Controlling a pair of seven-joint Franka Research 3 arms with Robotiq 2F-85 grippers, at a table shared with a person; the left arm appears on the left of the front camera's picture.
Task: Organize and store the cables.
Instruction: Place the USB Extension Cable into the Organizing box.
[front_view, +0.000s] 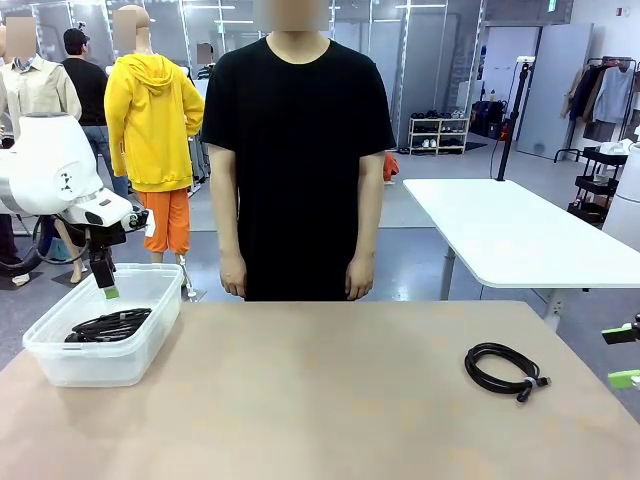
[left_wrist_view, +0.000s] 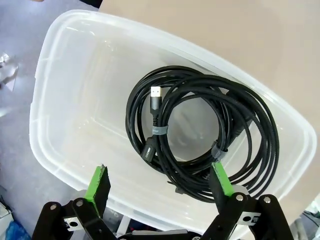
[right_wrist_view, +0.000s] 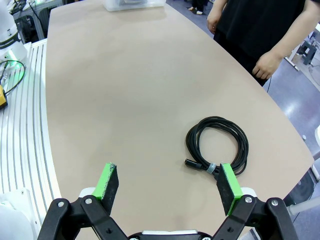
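Note:
Coiled black cables (front_view: 110, 325) lie in a clear plastic bin (front_view: 60, 372) at the table's left. My left gripper (front_view: 108, 290) hangs open just above the bin's far side, holding nothing. Its wrist view looks down between the green pads (left_wrist_view: 100, 182) onto the coils (left_wrist_view: 260, 135), one with a silver USB plug, on the bin floor (left_wrist_view: 75, 115). Another tied black cable coil (front_view: 503, 370) rests on the table at the right. My right gripper (front_view: 625, 355) stands open at the right edge, beside that coil. In its wrist view the coil (right_wrist_view: 245, 147) lies just ahead of the open gripper (right_wrist_view: 168, 172).
A person in a black shirt (front_view: 300, 150) stands at the far side, hands (right_wrist_view: 265, 62) down at the sides. The tan tabletop (front_view: 320, 400) spreads between the bin and the coil. A white table (front_view: 510, 230) stands behind on the right.

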